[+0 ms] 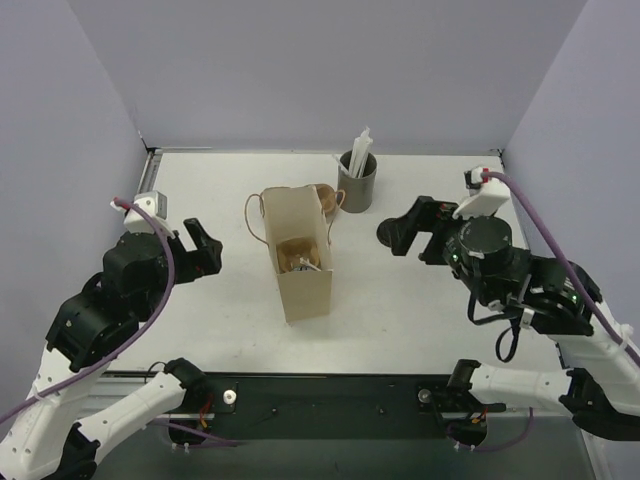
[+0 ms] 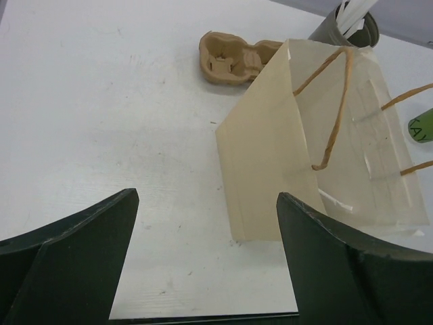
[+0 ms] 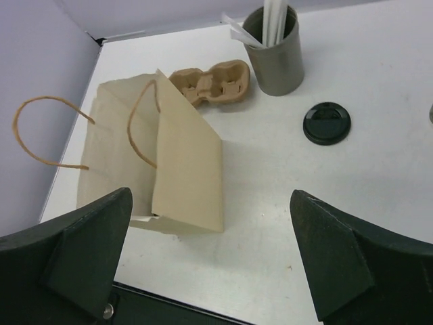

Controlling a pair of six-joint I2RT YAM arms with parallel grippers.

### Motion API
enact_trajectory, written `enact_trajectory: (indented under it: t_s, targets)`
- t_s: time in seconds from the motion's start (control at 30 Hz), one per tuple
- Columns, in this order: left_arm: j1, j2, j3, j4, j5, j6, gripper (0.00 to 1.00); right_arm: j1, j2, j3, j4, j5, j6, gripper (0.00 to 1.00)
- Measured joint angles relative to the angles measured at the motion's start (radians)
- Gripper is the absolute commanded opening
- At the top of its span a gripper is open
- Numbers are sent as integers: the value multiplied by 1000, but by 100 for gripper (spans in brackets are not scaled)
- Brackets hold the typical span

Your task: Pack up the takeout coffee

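A round black lid [image 3: 327, 123] lies flat on the white table, in front of the grey cup of straws. Only a sliver of the green cup [image 2: 421, 127] shows, at the right edge of the left wrist view, beyond the bag. A tan paper bag [image 1: 297, 255] with twine handles stands upright and open mid-table, with something brown inside. My left gripper [image 1: 205, 250] hovers left of the bag, open and empty [image 2: 206, 196]. My right gripper [image 1: 415, 240] hovers right of the bag, open and empty too [image 3: 210, 195]. Neither touches the bag [image 3: 183, 169].
A brown moulded pulp cup carrier [image 3: 210, 81] lies behind the bag. A taller grey cup [image 1: 358, 180] holding white straws stands at the back, right of the carrier. Lilac walls close in the white table [image 1: 220, 190] on three sides.
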Motion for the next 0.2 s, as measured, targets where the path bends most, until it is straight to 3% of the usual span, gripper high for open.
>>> enact_trajectory:
  t_s: [0.2]
  targets:
    - [0, 15, -6, -85, 0, -31, 95, -4, -90, -95, -80, 30, 101, 97]
